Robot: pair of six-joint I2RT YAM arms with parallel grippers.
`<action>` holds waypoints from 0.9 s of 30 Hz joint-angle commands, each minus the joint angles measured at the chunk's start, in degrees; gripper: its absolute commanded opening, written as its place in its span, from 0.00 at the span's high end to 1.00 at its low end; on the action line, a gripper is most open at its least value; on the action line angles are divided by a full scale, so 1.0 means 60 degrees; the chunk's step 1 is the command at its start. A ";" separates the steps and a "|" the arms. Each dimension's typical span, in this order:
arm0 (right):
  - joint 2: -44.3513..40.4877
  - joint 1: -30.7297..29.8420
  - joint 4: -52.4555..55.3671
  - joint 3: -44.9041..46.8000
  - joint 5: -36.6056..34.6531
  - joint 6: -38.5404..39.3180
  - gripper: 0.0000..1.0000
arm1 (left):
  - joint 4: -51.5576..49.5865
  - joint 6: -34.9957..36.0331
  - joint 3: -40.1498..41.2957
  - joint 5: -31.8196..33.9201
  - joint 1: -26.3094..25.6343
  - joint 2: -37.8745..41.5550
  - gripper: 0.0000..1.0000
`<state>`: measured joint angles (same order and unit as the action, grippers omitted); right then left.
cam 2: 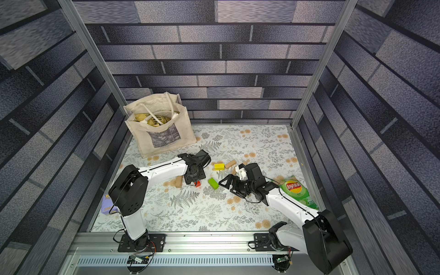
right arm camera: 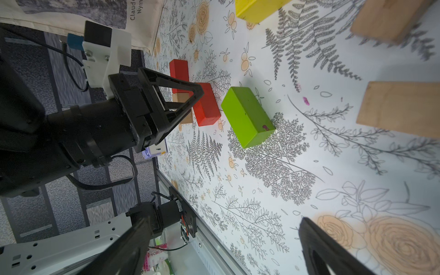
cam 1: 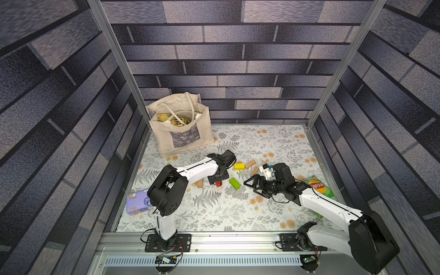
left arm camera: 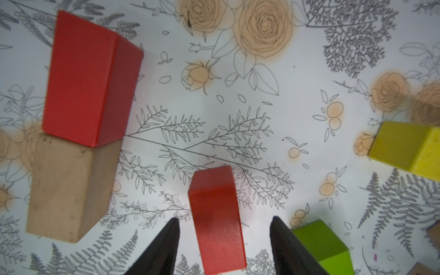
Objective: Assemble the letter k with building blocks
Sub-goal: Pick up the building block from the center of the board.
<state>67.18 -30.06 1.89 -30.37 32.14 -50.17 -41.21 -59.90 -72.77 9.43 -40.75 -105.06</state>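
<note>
Red block: lying flat, apart from the second red block butting the tan block
Left gripper: straddles it, part-open, gripping nothing
Green block: just beside one finger, so I'd centre before closing
Right gripper: wide open, empty

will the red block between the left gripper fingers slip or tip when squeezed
The red block looks like rigid painted wood, so it probably won't deform. Its smooth paint may be slightly slippery in the left gripper. Lying on a long face, it should slide rather than roll or tip.
</note>
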 commanded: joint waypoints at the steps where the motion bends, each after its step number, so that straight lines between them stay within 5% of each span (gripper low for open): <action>1: 0.0095 -0.0089 -0.0359 -0.0352 -0.0246 -0.0047 0.00 | -0.0064 -0.0415 0.0177 0.0021 0.0054 -0.0017 0.39; 17: 0.0156 -0.0102 0.0031 -0.0398 -0.0142 0.0361 0.00 | 0.0110 -0.0461 0.0395 -0.0113 0.0054 -0.0244 0.46; 27: 0.0592 -0.0138 -0.0417 -0.0493 -0.0035 0.0087 0.00 | 0.0165 -0.0319 0.0552 -0.0210 0.0101 -0.0260 0.60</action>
<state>69.93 -30.28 0.86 -32.10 31.59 -49.15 -39.51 -60.51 -70.78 8.78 -40.56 -106.34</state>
